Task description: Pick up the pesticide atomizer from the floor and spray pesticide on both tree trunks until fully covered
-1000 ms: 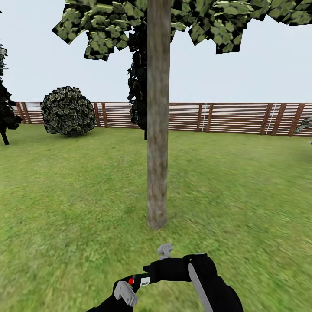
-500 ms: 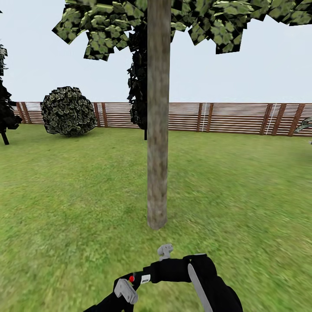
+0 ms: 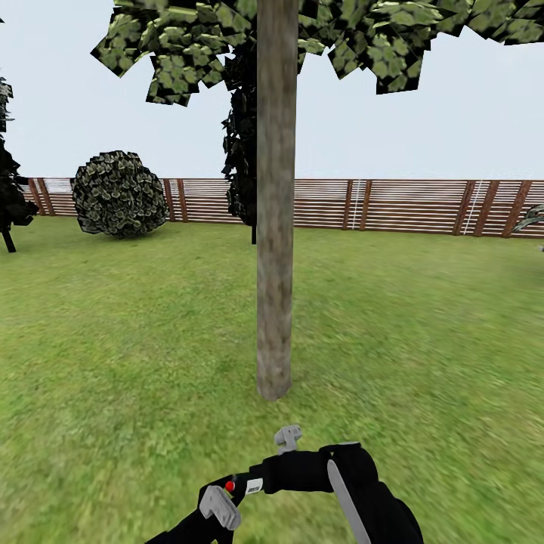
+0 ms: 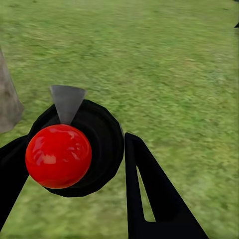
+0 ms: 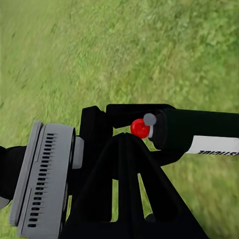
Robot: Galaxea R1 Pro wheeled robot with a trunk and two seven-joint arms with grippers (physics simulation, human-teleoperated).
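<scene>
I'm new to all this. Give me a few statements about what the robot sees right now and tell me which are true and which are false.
1. A thick bare tree trunk stands straight ahead of the robot on the grass. True.
2. The pesticide atomizer lies on the lawn beside the trunk. False: it is held up above the grass, at the robot's arms.
3. A slatted wooden fence runs along the far edge of the lawn. True.
4. The trunk is thickly dotted with white spray. False: no white specks can be seen on it.
5. A round bush stands by the fence, left of the trunk. True.
</scene>
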